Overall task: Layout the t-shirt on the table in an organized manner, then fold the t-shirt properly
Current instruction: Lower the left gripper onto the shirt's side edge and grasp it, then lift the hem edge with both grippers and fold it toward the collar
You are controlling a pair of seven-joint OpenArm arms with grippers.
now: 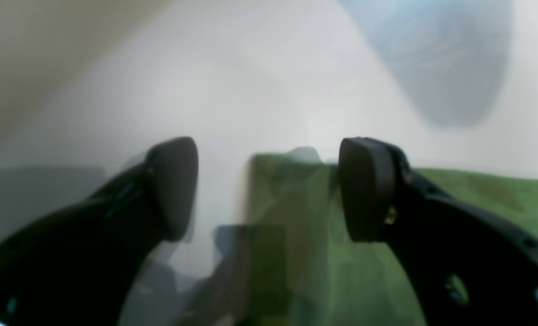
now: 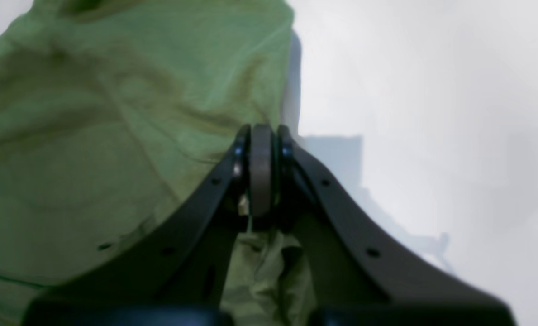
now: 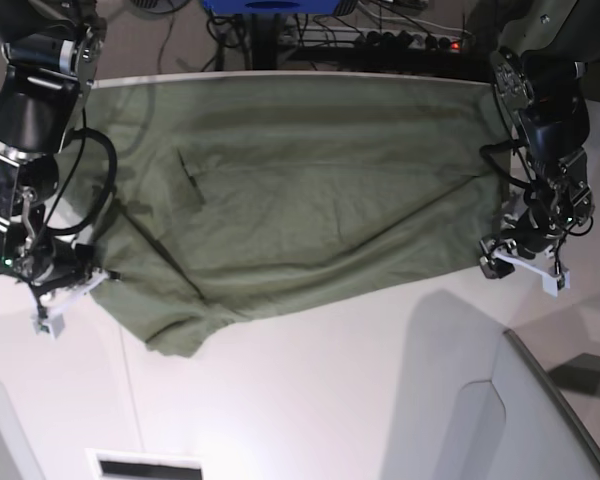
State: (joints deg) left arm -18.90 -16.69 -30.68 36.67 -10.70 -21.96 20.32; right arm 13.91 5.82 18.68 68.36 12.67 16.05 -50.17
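**Q:** Base view: where does the t-shirt (image 3: 300, 190) lie?

**A:** Spread across the far half of the white counter (image 3: 330, 400), wrinkled, its near edge sagging to a rumpled corner at the view's lower left. One arm stands at each side edge of the cloth.

**Q:** State of the right hand (image 2: 261, 136)?

**A:** Clenched. In the right wrist view its jaws meet with no gap, pinching a fold of the t-shirt (image 2: 115, 136) whose bunched cloth shows behind them; bare counter (image 2: 431, 113) lies to the right. In the base view this hand (image 3: 65, 285) sits at the cloth's left edge.

**Q:** And the left hand (image 1: 269, 190)?

**A:** Released. In the blurred left wrist view its two dark fingers (image 1: 176, 185) stand well apart, green cloth (image 1: 296, 226) visible between and below them, not gripped. In the base view it (image 3: 525, 262) sits just beside the cloth's right edge.
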